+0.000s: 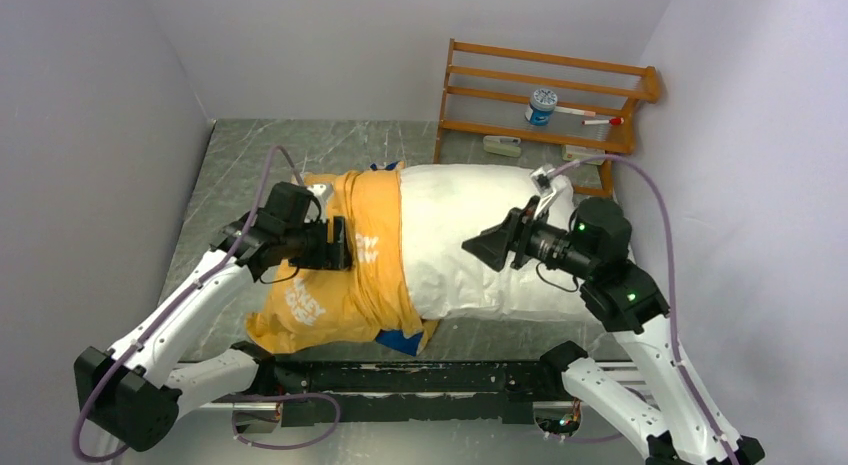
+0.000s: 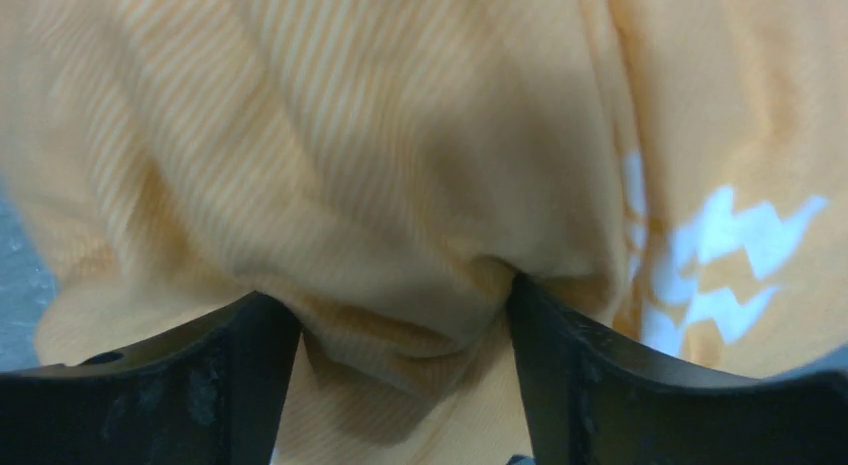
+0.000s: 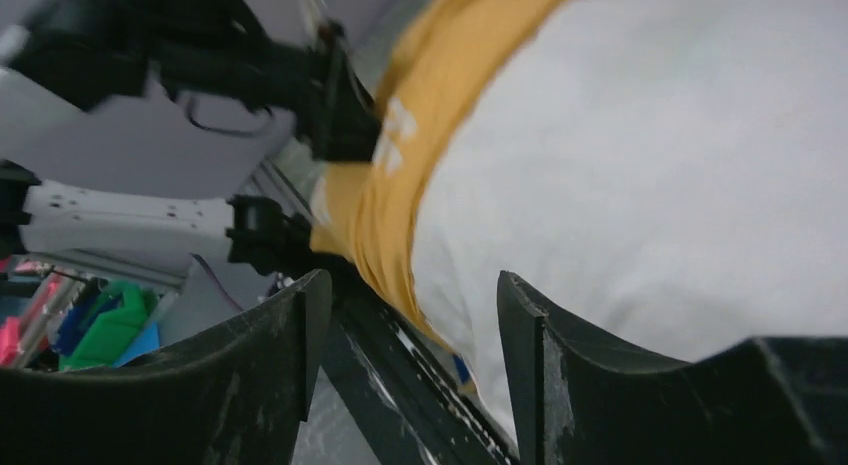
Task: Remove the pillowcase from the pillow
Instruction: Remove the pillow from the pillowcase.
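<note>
on the left side of the marble-look table (image 1: pixel 250 155), the left claw (image 1: pixel 340 243) is pushed into the pillowcase (image 1: pixel 330 300), which lies orange face up with white lettering showing and small bits of blue peeking out at its near and far edges. from the left wrist view the left claw (image 2: pixel 405 305) has its two black fingers (image 2: pixel 230 355) spread wide apart, both tips pressing into the orange cloth (image 2: pixel 350 135), and a soft fold of it bulges into the gap between them; the fingers are not closed on that fold. the pillowcase is bunched over the left end of the pillow (image 1: pixel 480 235) only, its wrinkled edge running across the pillow roughly a third of the way along, and the rest of the plump white cushion lies bare, stretching off to the right.

over that bare white part hangs the right claw (image 1: pixel 482 247), pointing left. its wrist view shows the right claw (image 3: pixel 405 295) with the fingers parted and nothing between them, the white pillow (image 3: pixel 680 165) and the orange band of pillowcase (image 3: pixel 440 95) beyond; whether the tips touch the pillow i cannot tell.

behind the pillow's right end stands a wooden rack (image 1: pixel 550 57) with a small blue and white tub (image 1: pixel 541 105) on a shelf
</note>
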Tool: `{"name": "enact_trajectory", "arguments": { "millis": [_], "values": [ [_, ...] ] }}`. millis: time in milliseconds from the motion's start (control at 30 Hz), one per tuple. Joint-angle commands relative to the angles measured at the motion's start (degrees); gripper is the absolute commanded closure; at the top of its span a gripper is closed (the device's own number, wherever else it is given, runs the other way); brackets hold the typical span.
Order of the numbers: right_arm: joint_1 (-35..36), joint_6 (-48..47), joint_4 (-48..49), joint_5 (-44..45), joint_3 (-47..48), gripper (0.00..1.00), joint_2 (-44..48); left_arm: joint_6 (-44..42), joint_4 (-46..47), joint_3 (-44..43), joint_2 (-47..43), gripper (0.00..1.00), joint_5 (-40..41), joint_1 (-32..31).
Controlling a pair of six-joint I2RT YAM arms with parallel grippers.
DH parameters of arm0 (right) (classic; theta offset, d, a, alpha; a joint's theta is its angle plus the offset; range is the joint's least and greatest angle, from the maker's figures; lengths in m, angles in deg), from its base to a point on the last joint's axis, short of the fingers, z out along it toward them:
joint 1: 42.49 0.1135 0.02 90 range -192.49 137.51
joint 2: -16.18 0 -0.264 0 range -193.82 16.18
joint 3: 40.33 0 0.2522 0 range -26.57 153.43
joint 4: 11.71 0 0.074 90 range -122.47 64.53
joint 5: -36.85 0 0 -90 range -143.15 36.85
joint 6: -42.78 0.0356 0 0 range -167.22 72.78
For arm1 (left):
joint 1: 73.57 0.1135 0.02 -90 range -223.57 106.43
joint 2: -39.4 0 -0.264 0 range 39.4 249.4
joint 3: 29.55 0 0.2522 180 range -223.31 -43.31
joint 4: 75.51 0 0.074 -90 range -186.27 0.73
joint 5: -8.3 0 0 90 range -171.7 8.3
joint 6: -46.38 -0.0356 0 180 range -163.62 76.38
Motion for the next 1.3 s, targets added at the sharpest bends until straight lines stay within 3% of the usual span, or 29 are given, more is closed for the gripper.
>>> {"name": "enact_trajectory", "arguments": {
  "millis": [0,67,133,333,500,567,667,767,867,933,1000,1133,1267],
  "values": [
    [-0.37,2.9,1.41,2.32,5.89,0.33,-3.16,-0.32,2.03,4.79,-0.02,0.4,-6.33,-0.13],
    [-0.34,4.33,-1.18,9.73,8.5,0.33,-7.89,-0.67,0.81,5.79,-1.59,0.74,-6.13,-0.22],
    [-0.33,4.83,-3.69,14.09,12.25,0.33,-14.41,-0.61,-0.19,6.67,-3.46,0.94,-7.23,-0.22],
    [-0.24,0.18,-5.52,12.75,25.29,0.32,-34.04,-0.22,-4.89,9.2,-9.5,0.95,-8.68,-0.57],
    [-0.02,-3.05,-3.68,19.47,24.1,0.3,-44.4,3.64,-13.02,5.33,-15.57,0.95,4.97,-0.52],
    [0.38,-2.91,-2.93,22.86,19.24,0.36,-45.12,6.13,-18.43,1.29,-15.97,0.95,15.34,-0.53],
    [0.35,-0.08,4.37,26.86,5.18,0.56,-40.01,11.18,-25.89,-4.41,-16.06,0.95,30.7,-0.48],
    [0.39,2.09,10.93,26.08,-7.94,0.67,-33.25,11.51,-27.1,-7.22,-16.18,0.95,38.04,-0.49],
    [0.33,2.66,13.89,23.08,-13.93,0.7,-28.59,9.15,-24.84,-9.24,-13.09,0.45,33.23,-0.49],
    [0.46,1.68,15.82,19.23,-16.53,0.7,-25.76,7.79,-21.59,-9.99,-11.44,0.22,29.47,-0.57],
    [0.7,-0.09,17.65,14.37,-18.63,0.7,-23.13,6.03,-16.47,-10.26,-11.52,0.06,25.76,-0.49],
    [2.39,-2.73,18.06,9.59,-21.88,0.71,-16.45,2.37,-6.55,-12.02,-11.06,0.03,18.09,-0.49],
    [2.9,-2.62,17.7,0.71,-24.36,0.79,-9.89,-0.74,-0.16,-14.48,-4.62,0.03,12.55,-0.48]
  ]
}}
